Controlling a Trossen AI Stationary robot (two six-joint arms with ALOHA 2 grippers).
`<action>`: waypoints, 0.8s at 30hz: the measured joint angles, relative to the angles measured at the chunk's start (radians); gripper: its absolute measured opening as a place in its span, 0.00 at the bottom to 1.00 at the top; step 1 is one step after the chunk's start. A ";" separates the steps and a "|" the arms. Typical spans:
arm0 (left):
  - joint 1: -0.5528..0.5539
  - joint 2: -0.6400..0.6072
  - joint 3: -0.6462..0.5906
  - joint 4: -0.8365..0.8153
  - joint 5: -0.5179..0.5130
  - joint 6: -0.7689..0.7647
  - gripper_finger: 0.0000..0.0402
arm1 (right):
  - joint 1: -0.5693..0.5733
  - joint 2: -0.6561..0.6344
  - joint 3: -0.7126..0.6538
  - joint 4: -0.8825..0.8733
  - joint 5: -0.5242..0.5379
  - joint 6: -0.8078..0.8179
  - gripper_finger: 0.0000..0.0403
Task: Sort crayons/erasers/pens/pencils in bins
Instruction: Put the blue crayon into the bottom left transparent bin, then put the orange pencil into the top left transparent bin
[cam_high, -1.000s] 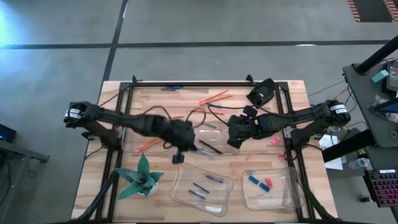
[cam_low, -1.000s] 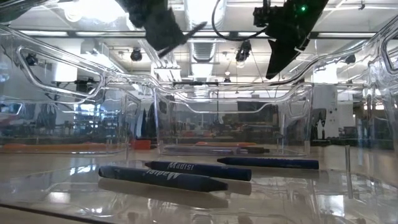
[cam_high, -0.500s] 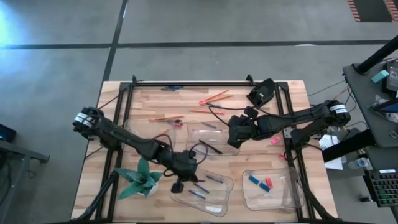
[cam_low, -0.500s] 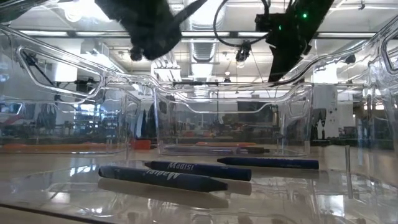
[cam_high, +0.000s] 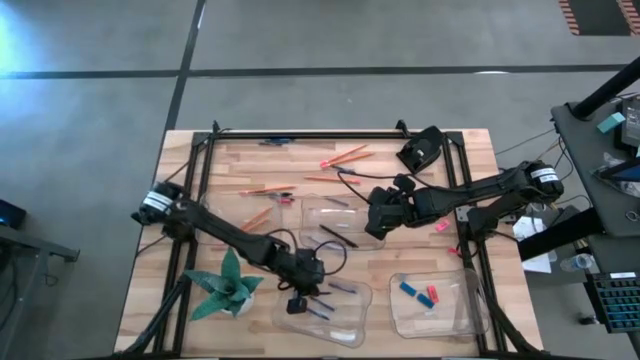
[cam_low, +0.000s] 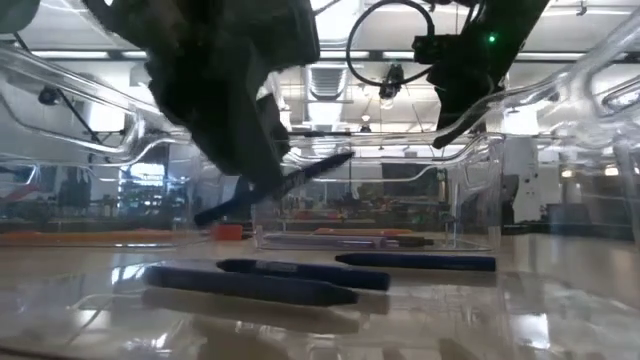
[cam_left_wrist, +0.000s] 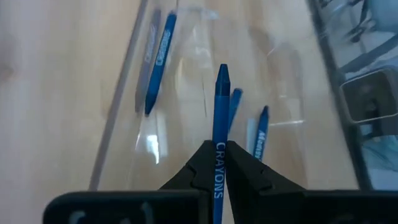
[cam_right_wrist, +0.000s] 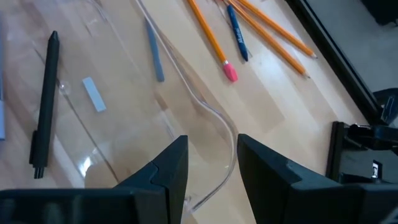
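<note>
My left gripper is pinched shut on a slim blue wax crayon printed "CRAYONS", and I hold it over the clear shallow plastic bin just beside the green folded-paper plant on the wooden worktop. The crayon sticks out forward past my fingertips, tip ahead, above three more blue crayons already lying in that bin. I judge it light and stiff but brittle and a little slick in its paper wrap, so a hold near the middle with a modest squeeze suits it; a hard pinch could snap it. A drop from low over the bin floor should keep it from bouncing out. My right gripper hangs with its fingers apart and nothing between them, over the clear bin directly behind the crayon bin, where a black pen lies.
</note>
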 joint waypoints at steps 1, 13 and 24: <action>0.000 0.006 0.001 0.000 0.000 -0.006 0.02 | 0.000 0.000 0.000 0.000 0.000 0.000 0.32; 0.000 -0.014 0.017 0.003 -0.005 -0.007 0.07 | 0.000 0.000 0.011 0.022 0.000 -0.003 0.32; 0.028 -0.072 0.027 -0.065 -0.005 0.043 0.21 | -0.007 0.000 0.032 0.022 0.000 -0.030 0.32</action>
